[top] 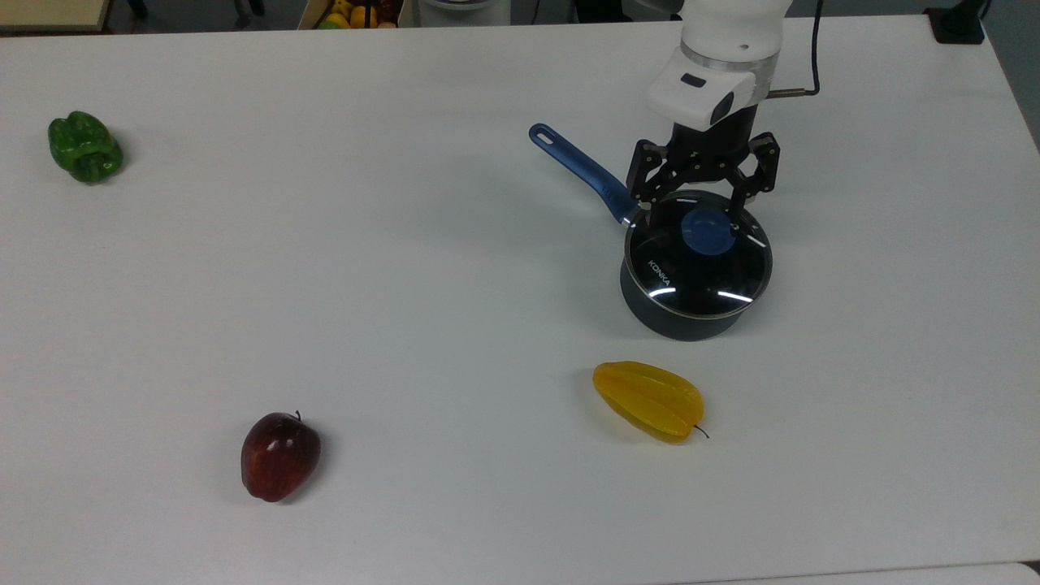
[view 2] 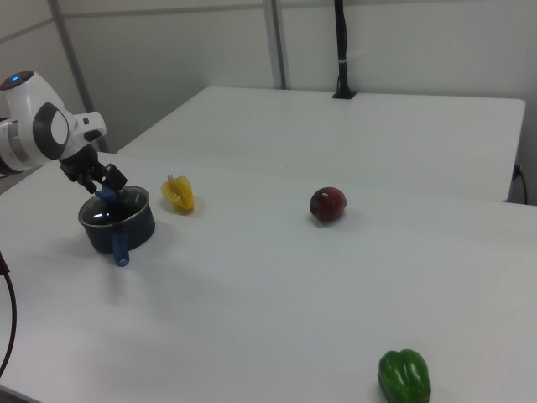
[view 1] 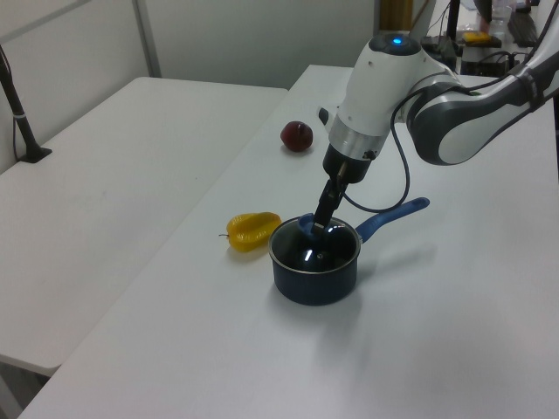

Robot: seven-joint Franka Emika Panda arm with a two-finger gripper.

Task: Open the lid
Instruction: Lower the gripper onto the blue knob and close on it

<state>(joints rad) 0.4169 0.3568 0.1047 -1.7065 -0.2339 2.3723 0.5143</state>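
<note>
Gripper (view 2: 99, 186) over lid (view 2: 113, 210); contact unclear.

Lid (top: 697, 268) on saucepan (top: 650, 313); starfruit (top: 648, 400) just below, in the top view.

round glass lid (top: 697, 262), blue knob, "konka" lettering, seated flat on dark saucepan (top: 678, 317)
</note>
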